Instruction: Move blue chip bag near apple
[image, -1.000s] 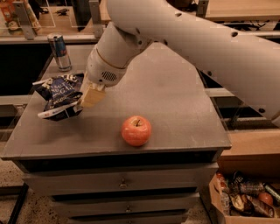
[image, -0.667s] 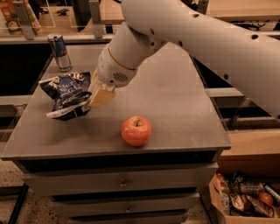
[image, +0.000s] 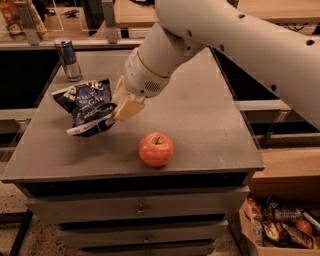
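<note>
The crumpled dark navy foil chip bag (image: 87, 107) with white lettering and white edges is held just above the grey counter (image: 210, 135), to the left of and a little behind the round orange-red apple (image: 156, 149) as the camera sees it. It is near the apple but clearly apart from it. The tan two-finger tool (image: 125, 106) at the end of the white arm (image: 240, 35) is up and left of the apple, between fruit and bag. Its fingers look pinched onto the bag's right-hand edge, the side nearest the apple.

The bag is probably very light: thin foil, puffed with air, its contents brittle. It will not resist a pull, but it is soft and will fold, so a grip on one edge is likely to let the rest sag or swing. Foil is also slick, so a shallow pinch on the seam could slip. A fold or the sealed white edge is the better hold, since there the material doubles up and the chips inside are not crushed. A hard squeeze on the belly would break them.

The apple is round and could roll if nudged, so the bag should be set down just beside it without bumping it. The slim blue-and-silver can (image: 68, 59) stands well behind and left of the apple, beyond the bag.
</note>
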